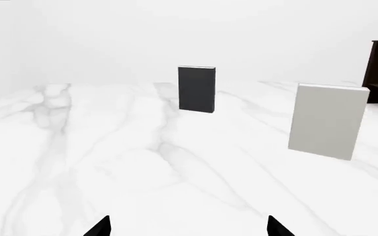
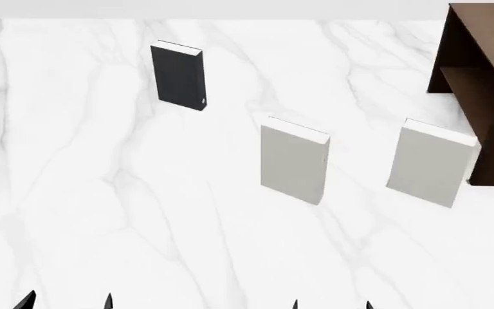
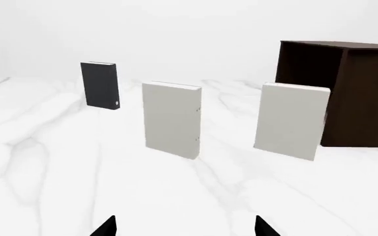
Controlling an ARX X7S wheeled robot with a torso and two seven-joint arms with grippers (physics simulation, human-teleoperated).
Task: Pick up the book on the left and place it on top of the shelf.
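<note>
**Both grippers low and spread, book untouched on the table**

Black book (image 2: 178,76) standing upright on the white marble table (image 2: 144,212), far-left of the three books in the head view. White page edges visible along its top. Nothing touching it.

Two pale grey books also upright: middle grey book (image 2: 294,161) nearer the robot and to the right of the black one, right grey book (image 2: 429,163) just beside the shelf (image 2: 478,84). All three well apart from each other.

Shelf dark brown, at the far-right of the table, only partly in frame in the head view. In the right wrist view, right grey book overlaps the shelf's front edge; contact cannot be judged.

Left gripper (image 1: 189,227): only two black fingertips showing at the frame edge, spread wide, nothing between them. Released. Pointed roughly toward the black book, which sits well ahead of it across bare marble.

Right gripper (image 3: 185,227): same picture, two tips apart, holding nothing. Released. Facing the middle grey book, black book off to one side further back.

In the head view both fingertip pairs just peek in at the near edge, well short of every book.
</note>
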